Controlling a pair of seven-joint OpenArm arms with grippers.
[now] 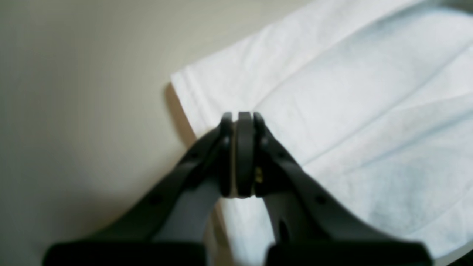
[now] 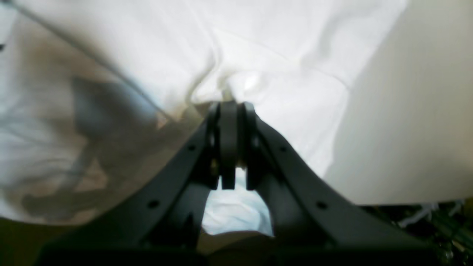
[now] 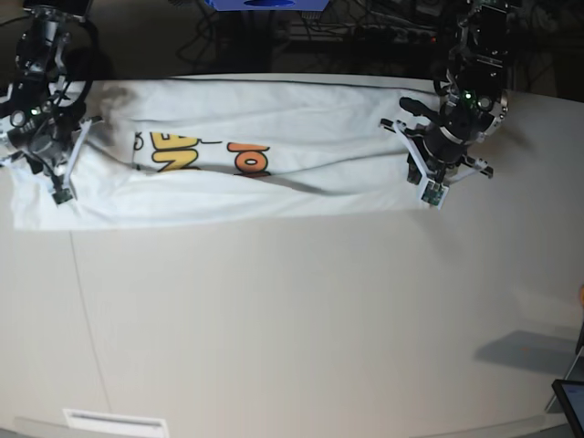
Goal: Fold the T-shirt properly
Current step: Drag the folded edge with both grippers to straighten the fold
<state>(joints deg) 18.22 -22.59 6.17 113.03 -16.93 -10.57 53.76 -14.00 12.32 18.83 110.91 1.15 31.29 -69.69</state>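
The white T-shirt (image 3: pixel 301 128) lies as a long band across the far part of the table, with yellow and orange letters (image 3: pixel 205 155) showing left of its middle. My left gripper (image 3: pixel 432 193) is at the band's near right corner. In the left wrist view that left gripper (image 1: pixel 242 117) is shut, its tips over the flat edge of the T-shirt (image 1: pixel 351 92), and a strip of cloth shows between the jaws. My right gripper (image 3: pixel 60 193) is at the near left end. In the right wrist view my right gripper (image 2: pixel 228 105) is shut where the T-shirt (image 2: pixel 277 48) puckers into its tips.
The beige table (image 3: pixel 292 319) stretches bare toward the near edge. Cables and dark gear (image 3: pixel 365 36) sit behind the far edge. A dark object (image 3: pixel 570 401) pokes in at the near right, and a white strip (image 3: pixel 114 422) lies at the near left edge.
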